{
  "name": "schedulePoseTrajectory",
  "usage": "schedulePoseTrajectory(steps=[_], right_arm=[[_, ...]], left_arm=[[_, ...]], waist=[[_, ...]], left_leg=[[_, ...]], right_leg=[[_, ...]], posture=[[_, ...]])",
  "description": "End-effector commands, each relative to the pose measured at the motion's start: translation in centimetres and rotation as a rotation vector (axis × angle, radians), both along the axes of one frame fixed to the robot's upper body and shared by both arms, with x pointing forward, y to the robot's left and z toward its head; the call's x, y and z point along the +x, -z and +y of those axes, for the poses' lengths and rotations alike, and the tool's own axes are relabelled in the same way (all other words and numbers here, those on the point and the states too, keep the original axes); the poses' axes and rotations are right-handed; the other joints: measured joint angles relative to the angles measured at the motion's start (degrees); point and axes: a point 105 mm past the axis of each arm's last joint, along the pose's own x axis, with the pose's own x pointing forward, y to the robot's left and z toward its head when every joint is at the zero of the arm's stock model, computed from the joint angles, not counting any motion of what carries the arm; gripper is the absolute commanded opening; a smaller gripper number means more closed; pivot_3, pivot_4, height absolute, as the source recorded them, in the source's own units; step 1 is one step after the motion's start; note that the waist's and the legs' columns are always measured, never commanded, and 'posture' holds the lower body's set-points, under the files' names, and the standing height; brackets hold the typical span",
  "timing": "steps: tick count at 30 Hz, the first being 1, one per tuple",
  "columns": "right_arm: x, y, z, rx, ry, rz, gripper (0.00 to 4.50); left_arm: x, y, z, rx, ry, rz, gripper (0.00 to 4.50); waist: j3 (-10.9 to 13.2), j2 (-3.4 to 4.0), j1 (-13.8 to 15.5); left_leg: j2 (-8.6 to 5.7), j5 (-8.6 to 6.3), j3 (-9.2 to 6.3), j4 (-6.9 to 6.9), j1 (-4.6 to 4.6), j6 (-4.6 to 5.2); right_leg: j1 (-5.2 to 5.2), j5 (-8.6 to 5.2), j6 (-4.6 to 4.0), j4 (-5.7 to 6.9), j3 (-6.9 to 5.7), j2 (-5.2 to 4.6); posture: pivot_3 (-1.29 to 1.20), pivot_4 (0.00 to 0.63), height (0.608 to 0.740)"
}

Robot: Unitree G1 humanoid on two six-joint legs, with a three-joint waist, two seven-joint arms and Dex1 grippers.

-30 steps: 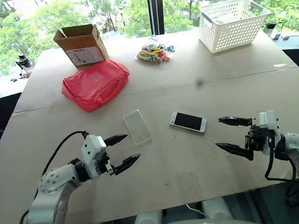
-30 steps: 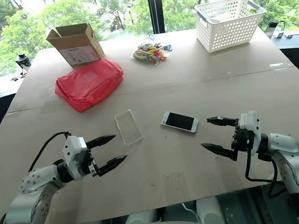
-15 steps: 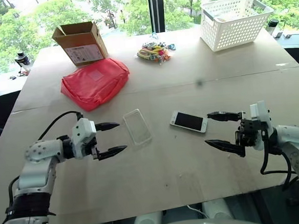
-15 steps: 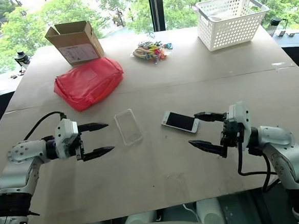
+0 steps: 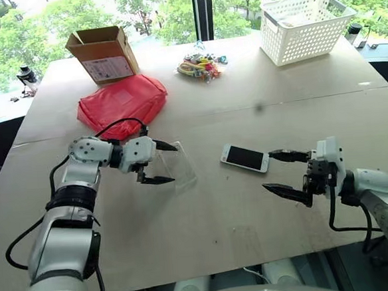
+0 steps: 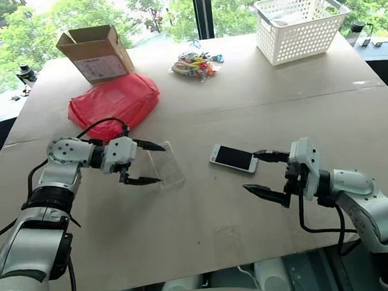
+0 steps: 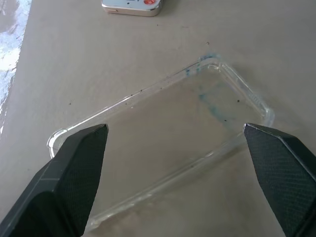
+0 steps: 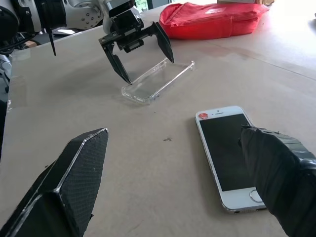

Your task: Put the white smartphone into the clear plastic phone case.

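Swung forward: left gripper (image 5: pixel 162 164), spread wide, straddling clear plastic phone case (image 5: pixel 179 164) lying mid-table. Right gripper (image 5: pixel 282 173) spread just beside white smartphone (image 5: pixel 245 158), flat, near case. Approach step; next needs closing on both.

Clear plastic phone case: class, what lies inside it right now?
Nothing lies inside the clear plastic phone case; only the brown table shows through its shell. The white smartphone lies apart beside it. The open left hand hovers at the case, covering a small part of its interior.
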Motion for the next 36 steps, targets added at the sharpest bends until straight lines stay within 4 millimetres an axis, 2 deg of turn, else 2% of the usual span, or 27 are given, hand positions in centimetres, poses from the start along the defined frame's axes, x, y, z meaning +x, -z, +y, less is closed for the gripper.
schedulePoseTrajectory(steps=[1,6,7,9,13,14,21,26,31,36], right_arm=[[-0.4,-0.9,0.3,0.009,-0.002,-0.048,4.5],[-0.4,-1.0,0.2,0.015,0.008,-0.053,4.5],[-0.4,-0.9,0.2,0.016,0.011,-0.053,4.5],[-0.4,-0.9,0.2,0.017,0.015,-0.053,4.5],[-0.3,-0.8,0.2,0.018,0.017,-0.05,4.5],[-0.3,-0.7,0.2,0.017,0.017,-0.05,4.5],[0.0,-0.6,0.3,0.007,0.01,-0.057,4.5],[0.1,-0.5,0.0,-0.005,0.009,-0.055,4.5],[0.0,-0.3,0.2,-0.004,0.005,-0.053,4.5],[-0.1,-0.4,0.2,-0.003,0.005,-0.052,4.5]], left_arm=[[-0.1,0.9,0.6,0.127,0.062,0.013,4.47],[0.5,0.9,1.3,0.226,0.064,0.017,4.47],[0.5,1.0,1.2,0.231,0.072,0.022,4.08],[0.5,1.1,0.9,0.212,0.079,0.031,3.63],[0.9,0.4,-0.2,0.13,0.063,0.037,1.9],[1.1,-0.1,-0.5,0.093,0.055,0.032,1.66],[1.0,-2.0,-0.8,-0.026,0.022,0.074,1.66],[-0.1,-2.5,1.1,0.037,0.006,0.114,1.66],[-0.5,-1.3,2.4,0.158,0.022,0.119,1.66],[-0.5,-0.1,1.6,0.208,0.088,0.087,1.66]], waist=[[0.0,-0.01,0.0],[0.0,-0.02,0.0],[0.0,-0.01,0.0],[0.0,-0.01,-0.2],[0.0,0.0,0.2],[0.0,0.0,0.3],[0.0,-0.1,-0.3],[0.1,-0.09,-1.4],[0.1,-0.09,-1.2],[0.1,-0.11,-0.7]], left_leg=[[0.0,0.0,0.01,0.01,0.04,0.0],[-0.01,0.0,-0.01,0.07,0.04,0.01],[-0.01,0.0,-0.02,0.07,0.04,0.01],[-0.01,0.0,0.01,0.07,0.07,0.02],[-0.01,0.01,-0.03,0.11,0.09,0.02],[-0.02,0.01,-0.06,0.15,0.09,0.02],[-0.06,0.01,-0.26,0.34,-0.05,0.02],[-0.05,0.01,-0.39,0.28,-0.04,0.02],[-0.08,0.01,-0.37,0.28,-0.02,0.02],[-0.1,0.01,-0.36,0.31,-0.07,0.02]], right_leg=[[0.04,0.0,0.0,0.04,0.01,0.0],[0.04,0.0,0.01,0.11,0.01,0.02],[0.04,0.0,0.01,0.13,0.01,0.03],[0.05,0.0,0.01,0.18,0.03,0.03],[0.06,-0.01,0.01,0.25,0.03,0.03],[0.07,-0.01,0.01,0.27,0.01,0.03],[0.07,-0.01,0.01,0.32,-0.1,0.02],[0.04,-0.02,0.01,0.33,-0.13,0.03],[0.05,-0.02,0.01,0.34,-0.13,0.02],[0.05,-0.02,0.01,0.33,-0.18,0.01]], posture=[[0.0,0.15,0.74],[0.0,0.15,0.74],[0.0,0.15,0.74],[0.0,0.15,0.74],[0.0,0.15,0.74],[0.0,0.15,0.74],[0.0,0.15,0.74],[0.0,0.15,0.74],[0.0,0.15,0.74],[0.0,0.15,0.74]])
